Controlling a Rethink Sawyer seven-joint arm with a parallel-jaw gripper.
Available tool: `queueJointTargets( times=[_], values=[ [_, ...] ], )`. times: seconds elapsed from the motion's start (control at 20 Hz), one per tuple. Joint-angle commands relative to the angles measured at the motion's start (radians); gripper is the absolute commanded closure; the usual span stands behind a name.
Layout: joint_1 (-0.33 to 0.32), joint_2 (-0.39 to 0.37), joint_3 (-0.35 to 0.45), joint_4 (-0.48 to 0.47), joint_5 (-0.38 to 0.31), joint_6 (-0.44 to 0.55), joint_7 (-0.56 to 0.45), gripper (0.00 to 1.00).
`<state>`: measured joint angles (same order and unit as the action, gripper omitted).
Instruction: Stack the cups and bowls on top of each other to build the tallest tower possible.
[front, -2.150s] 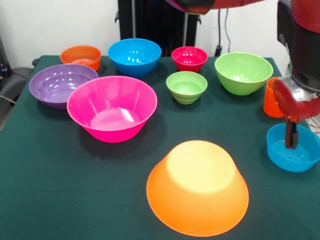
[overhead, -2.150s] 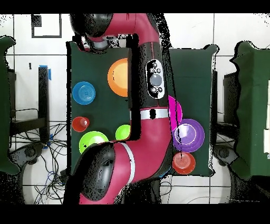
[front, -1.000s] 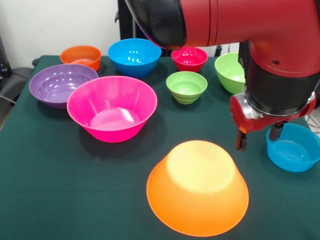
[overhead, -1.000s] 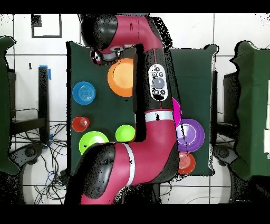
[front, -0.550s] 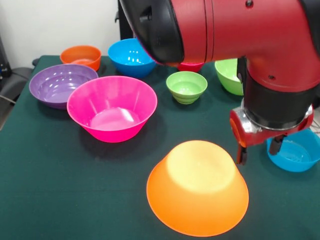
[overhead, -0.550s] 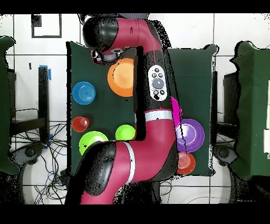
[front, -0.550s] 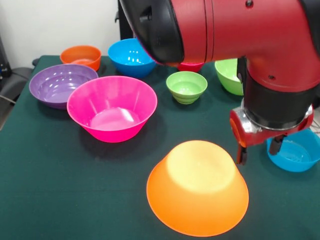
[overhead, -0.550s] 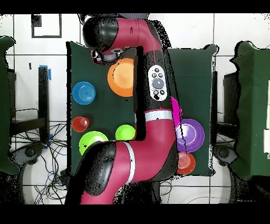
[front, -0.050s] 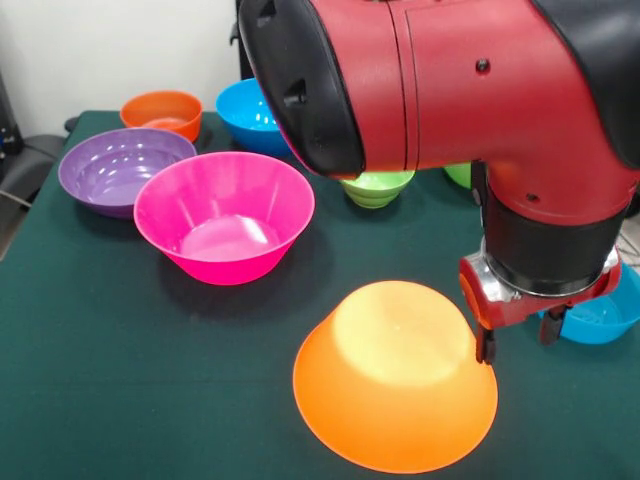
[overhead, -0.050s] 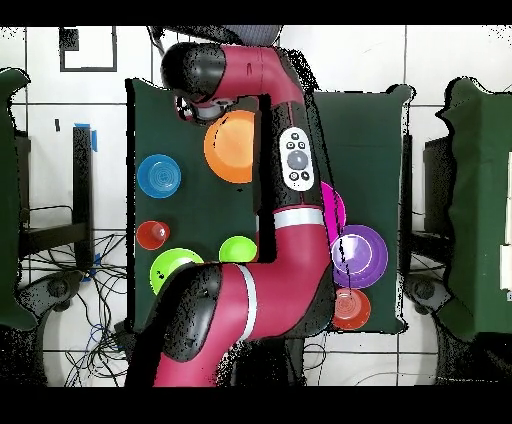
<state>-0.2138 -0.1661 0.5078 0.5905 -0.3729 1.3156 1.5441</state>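
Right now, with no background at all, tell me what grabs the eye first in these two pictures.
The big red and black arm fills the upper right of the front view, blocking much of the far bowls. Under it, the gripper hangs open beside the large orange bowl, which sits rim down at the near edge of the green table. To the left, the large pink bowl stands upright, with the purple bowl beyond it.
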Motion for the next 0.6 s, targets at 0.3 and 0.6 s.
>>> queueJointTargets(
  times=[0.3, 0.6],
  values=[
    [0.015, 0.001, -0.019, 0.077, -0.002, -0.004, 0.008, 0.0],
    [0.018, -0.014, -0.017, 0.071, 0.005, 0.022, 0.009, 0.0]
  ],
)
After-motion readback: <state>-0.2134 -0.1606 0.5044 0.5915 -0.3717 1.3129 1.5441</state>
